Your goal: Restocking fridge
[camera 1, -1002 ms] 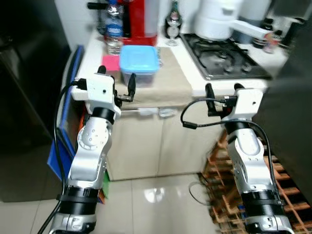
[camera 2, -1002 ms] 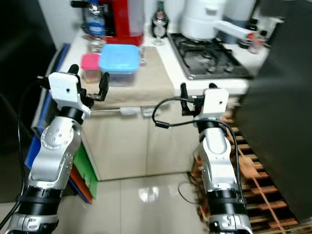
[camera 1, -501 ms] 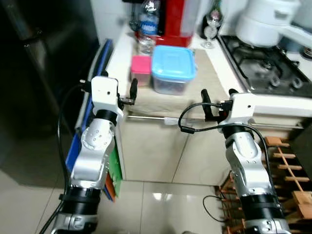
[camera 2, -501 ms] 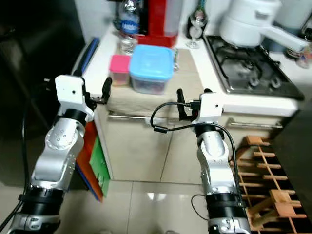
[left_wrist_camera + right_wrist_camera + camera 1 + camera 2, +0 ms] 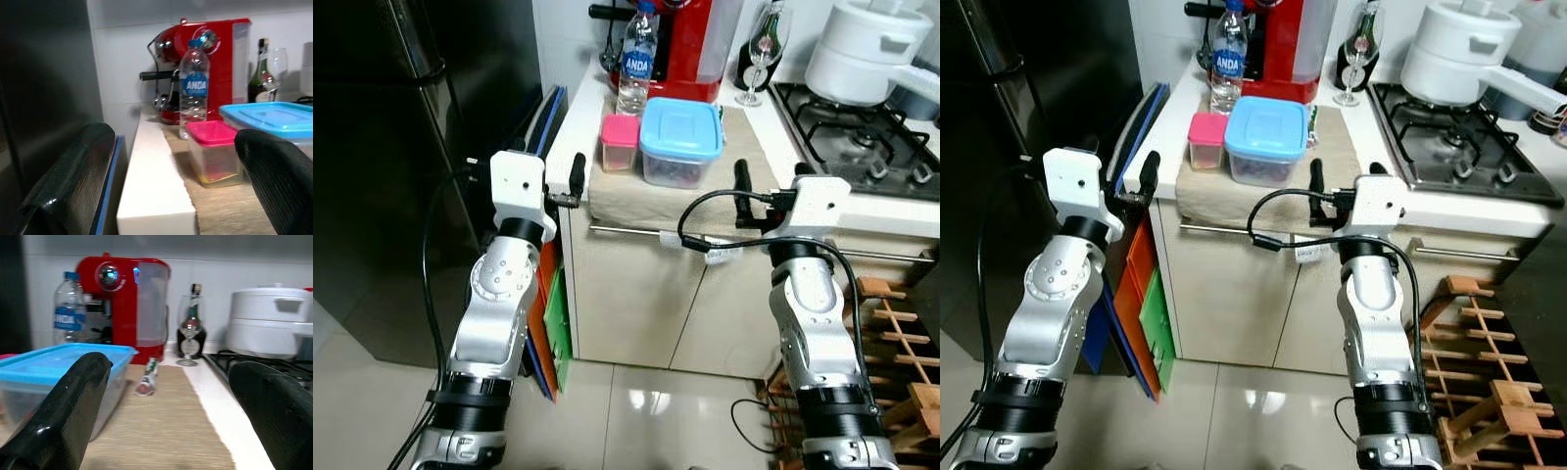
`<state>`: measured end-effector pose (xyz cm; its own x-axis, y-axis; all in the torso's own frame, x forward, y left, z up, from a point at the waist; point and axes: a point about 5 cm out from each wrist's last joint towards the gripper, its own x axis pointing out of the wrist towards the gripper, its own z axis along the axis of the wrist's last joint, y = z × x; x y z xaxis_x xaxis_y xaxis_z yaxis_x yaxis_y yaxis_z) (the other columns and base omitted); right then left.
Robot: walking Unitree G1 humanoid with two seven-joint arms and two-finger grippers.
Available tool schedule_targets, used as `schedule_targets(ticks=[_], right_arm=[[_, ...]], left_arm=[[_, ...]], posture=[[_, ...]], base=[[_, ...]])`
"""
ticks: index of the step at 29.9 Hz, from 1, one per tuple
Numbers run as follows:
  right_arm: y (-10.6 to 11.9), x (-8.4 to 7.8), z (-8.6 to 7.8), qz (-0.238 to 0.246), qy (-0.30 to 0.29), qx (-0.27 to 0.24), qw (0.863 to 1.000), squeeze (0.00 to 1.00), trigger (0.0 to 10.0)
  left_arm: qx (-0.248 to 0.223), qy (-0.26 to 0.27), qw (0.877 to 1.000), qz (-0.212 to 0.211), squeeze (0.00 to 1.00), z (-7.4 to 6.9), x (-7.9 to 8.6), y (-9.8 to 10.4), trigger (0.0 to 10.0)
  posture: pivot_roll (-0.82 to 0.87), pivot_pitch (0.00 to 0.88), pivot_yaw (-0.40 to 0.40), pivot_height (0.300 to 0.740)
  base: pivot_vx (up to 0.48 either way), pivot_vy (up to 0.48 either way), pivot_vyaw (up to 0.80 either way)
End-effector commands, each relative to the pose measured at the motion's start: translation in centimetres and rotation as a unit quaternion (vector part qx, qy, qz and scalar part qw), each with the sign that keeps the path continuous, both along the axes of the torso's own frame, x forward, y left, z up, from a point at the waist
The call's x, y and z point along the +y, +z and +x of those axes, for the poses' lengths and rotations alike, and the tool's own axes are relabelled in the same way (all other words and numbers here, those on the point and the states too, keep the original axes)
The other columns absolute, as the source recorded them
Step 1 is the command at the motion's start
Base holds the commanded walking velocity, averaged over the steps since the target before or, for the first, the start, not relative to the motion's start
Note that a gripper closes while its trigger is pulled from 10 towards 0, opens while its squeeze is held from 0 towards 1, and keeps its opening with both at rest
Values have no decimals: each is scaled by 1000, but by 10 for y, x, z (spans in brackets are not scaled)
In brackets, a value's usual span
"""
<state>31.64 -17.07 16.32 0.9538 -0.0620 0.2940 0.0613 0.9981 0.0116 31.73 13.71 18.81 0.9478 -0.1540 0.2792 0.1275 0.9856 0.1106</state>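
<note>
A black fridge (image 5: 372, 147) stands closed at the left of the white counter (image 5: 570, 147). On a beige mat (image 5: 705, 191) sit a small pink-lidded container (image 5: 620, 142) and a larger blue-lidded container (image 5: 680, 142), with a water bottle (image 5: 634, 69) behind them. My left gripper (image 5: 1118, 157) is raised in front of the counter's left corner, open and empty. My right gripper (image 5: 1344, 172) is held up at the counter's front edge, to the right of the blue-lidded container, also open and empty.
A red coffee machine (image 5: 700, 44), a wine glass (image 5: 764, 49) and a white pot (image 5: 867, 59) on the gas hob (image 5: 862, 147) line the back. Coloured boards (image 5: 1141, 294) lean between fridge and cabinet. A wooden rack (image 5: 1474, 352) stands on the floor at right.
The whole view has shifted: the counter now sits further right and the fridge takes up more of the left. Both arms keep the same raised pose with open fingers.
</note>
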Motion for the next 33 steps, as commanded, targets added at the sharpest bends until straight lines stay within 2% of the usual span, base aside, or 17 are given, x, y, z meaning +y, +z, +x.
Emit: schedule_targets(ticks=[1, 11, 20, 24, 25, 28, 29, 31, 33], right_arm=[[11, -2, 1, -3, -6, -23, 1000, 0, 10000], [15, -2, -1, -19, -20, -39, 999, 0, 10000], [19, -5, -1, -21, -28, -48, 998, 0, 10000], [27, -4, -2, -23, -30, -63, 997, 0, 10000], [29, -5, -3, -23, -31, -66, 997, 0, 10000], [30, -5, -3, -23, -32, -68, 997, 0, 10000], [31, -5, -4, -22, -31, -69, 997, 0, 10000], [32, -5, -4, -22, -30, -70, 997, 0, 10000], [30, -5, -7, -20, -29, -67, 997, 0, 10000]], left_arm=[[-23, -19, 1000, -1, 0, 0, -6, 11, 10000], [-44, -28, 999, -5, 0, 0, -5, 18, 10000], [-78, -63, 995, 2, 0, -4, -16, 33, 10000], [-113, -77, 990, -15, 0, -3, -20, 61, 10000], [-116, -78, 990, -26, 0, 0, -19, 74, 10000], [-114, -78, 990, -32, 0, 4, -17, 85, 10000], [-116, -69, 990, -30, 0, 10, -11, 99, 10000], [-115, -65, 991, -26, 0, 13, -9, 104, 10000], [-101, -50, 993, -42, 0, 23, 1, 117, 10000]], posture=[[-33, 0, -13, 740], [-33, 0, -13, 740], [-41, 0, -11, 740], [-41, 0, -11, 740], [-41, 0, -11, 740], [-42, 0, -13, 740], [-42, 0, -13, 740], [-42, 0, -13, 740], [-45, 0, -6, 740]], base=[[480, 0, 0], [480, 0, 0], [480, 0, 0], [480, 0, 0], [0, 0, 0], [0, 0, 0], [0, 0, 0], [0, 0, 0], [0, 0, 0]])
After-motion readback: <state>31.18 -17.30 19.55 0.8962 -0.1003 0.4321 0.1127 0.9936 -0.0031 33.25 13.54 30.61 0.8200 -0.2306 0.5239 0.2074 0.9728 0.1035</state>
